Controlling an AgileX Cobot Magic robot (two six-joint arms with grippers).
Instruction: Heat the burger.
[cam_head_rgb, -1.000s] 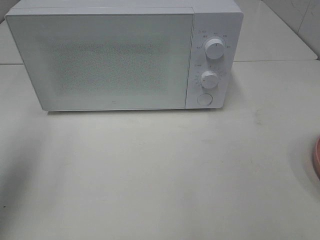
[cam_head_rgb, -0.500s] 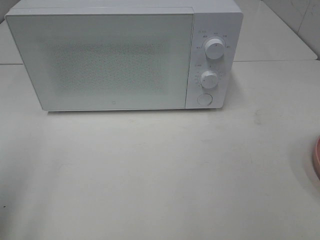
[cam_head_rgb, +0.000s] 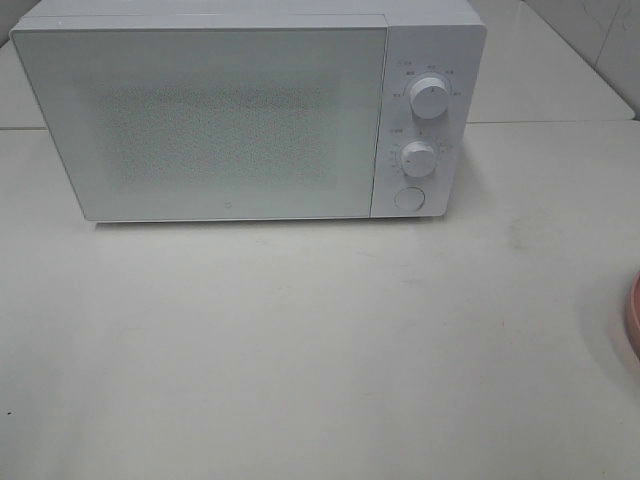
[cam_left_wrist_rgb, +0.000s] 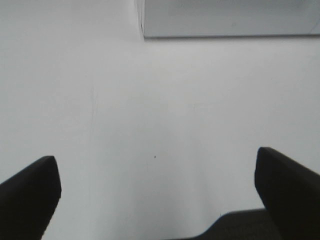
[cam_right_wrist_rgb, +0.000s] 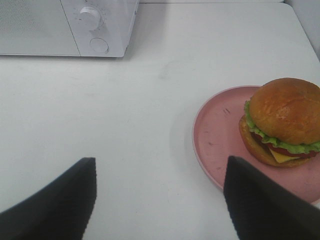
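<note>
Item: burger (cam_right_wrist_rgb: 282, 120), on my pink plate (cam_right_wrist_rgb: 220, 135), right side of the right wrist frame. Microwave (cam_head_rgb: 240, 115), door closed, upper frame overhead. My left gripper: spread wide, right gripper: part open, both holding nothing.

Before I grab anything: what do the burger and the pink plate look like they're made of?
The burger: probably plastic replica, since the buns have an even glossy sheen. The pink plate: looks like matte plastic or melamine, going by its dull surface with dark scuffs; ceramic is not excluded.
</note>
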